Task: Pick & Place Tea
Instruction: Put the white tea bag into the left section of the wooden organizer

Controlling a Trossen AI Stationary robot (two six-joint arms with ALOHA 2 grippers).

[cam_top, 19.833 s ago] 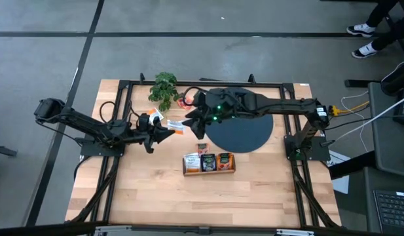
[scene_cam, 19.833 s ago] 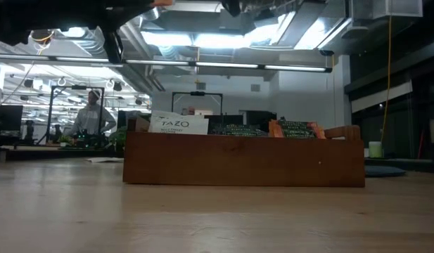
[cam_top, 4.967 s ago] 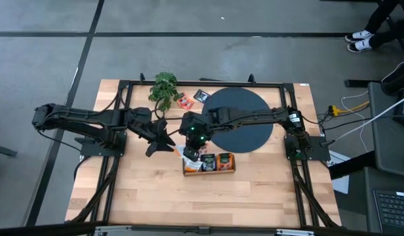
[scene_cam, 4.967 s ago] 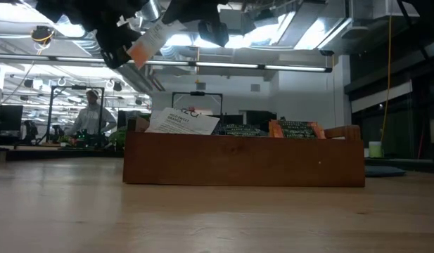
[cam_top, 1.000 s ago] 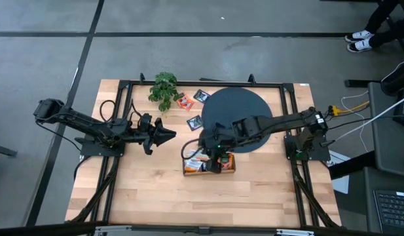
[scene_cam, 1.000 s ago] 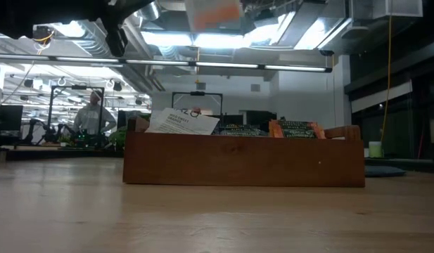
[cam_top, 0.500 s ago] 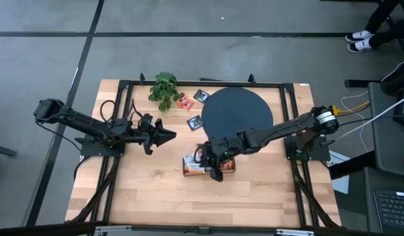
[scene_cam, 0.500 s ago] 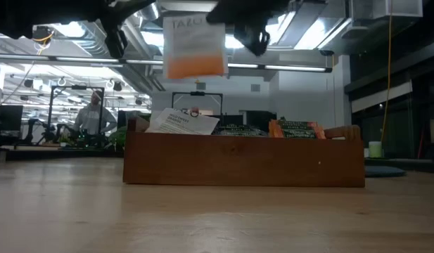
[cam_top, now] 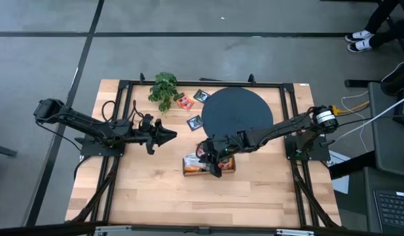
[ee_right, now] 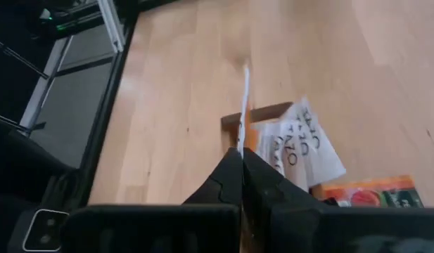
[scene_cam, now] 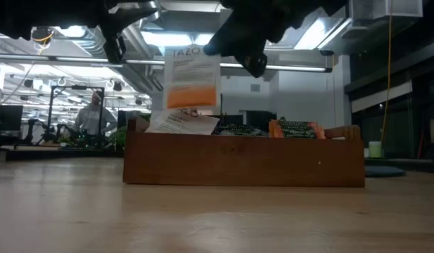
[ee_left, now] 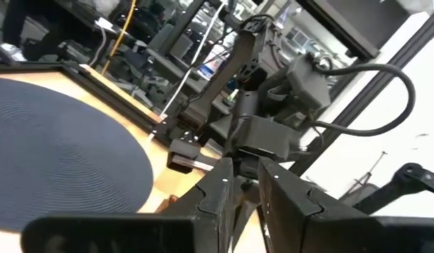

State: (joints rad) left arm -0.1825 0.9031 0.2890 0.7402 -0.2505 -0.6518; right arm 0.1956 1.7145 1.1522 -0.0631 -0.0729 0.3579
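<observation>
The right end effector (cam_top: 213,165) is positioned over the left end of the wooden box (cam_top: 209,163) on the table (cam_top: 162,196). Its fingers (ee_right: 234,176) are closed on a white-and-orange tea packet (scene_cam: 192,76), pinched at the top edge. In the low view, the packet hangs upright just above the box rim, over a second white packet (scene_cam: 181,122) that lies tilted in the left compartment. Dark and orange packets (scene_cam: 290,129) fill the remaining compartments. Three loose packets (cam_top: 193,108) lie on the table between the plant (cam_top: 164,88) and the black disc (cam_top: 236,119). The left end effector (cam_top: 167,136) waits above the table, well left of the box, fingers narrowly apart and holding nothing.
</observation>
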